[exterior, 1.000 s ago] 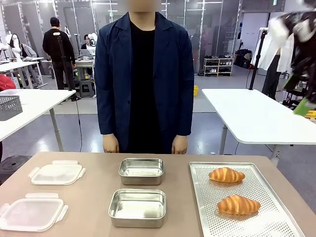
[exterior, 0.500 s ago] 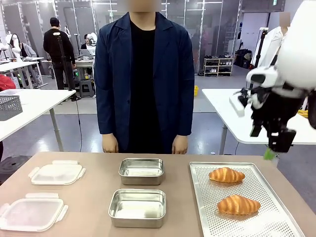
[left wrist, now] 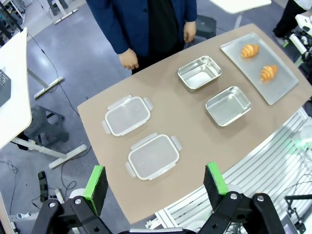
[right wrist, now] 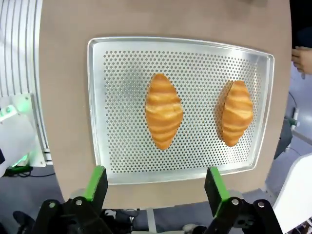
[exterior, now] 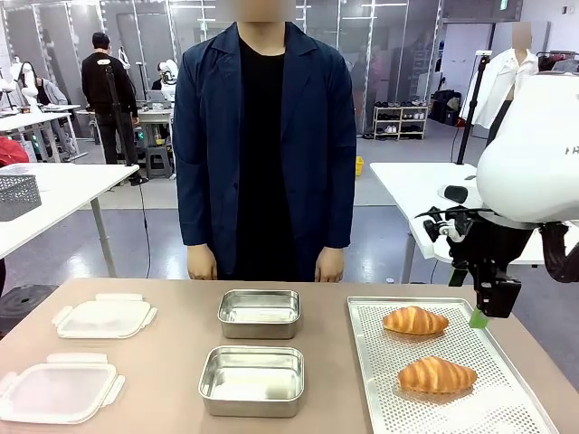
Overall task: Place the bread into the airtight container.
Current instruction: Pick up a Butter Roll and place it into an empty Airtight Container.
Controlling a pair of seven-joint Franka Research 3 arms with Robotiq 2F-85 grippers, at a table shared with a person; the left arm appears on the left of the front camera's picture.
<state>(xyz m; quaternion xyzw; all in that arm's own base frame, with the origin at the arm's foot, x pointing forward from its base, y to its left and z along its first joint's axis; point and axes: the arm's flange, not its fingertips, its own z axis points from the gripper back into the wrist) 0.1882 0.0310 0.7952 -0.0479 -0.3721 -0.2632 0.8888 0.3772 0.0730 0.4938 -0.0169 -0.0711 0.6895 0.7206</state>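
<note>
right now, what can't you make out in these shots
Front view: the right gripper is mostly hidden behind its own wrist; a green pad tip peeks out.
Front view: the tray has its near edge cut off by the picture's bottom.
Right wrist view: the person's hand is cut by the right edge.
Left wrist view: the croissants are too small for surface detail.

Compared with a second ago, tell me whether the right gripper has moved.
Yes. The right gripper has dropped, leftward in the picture, to the tray's far right edge.
</note>
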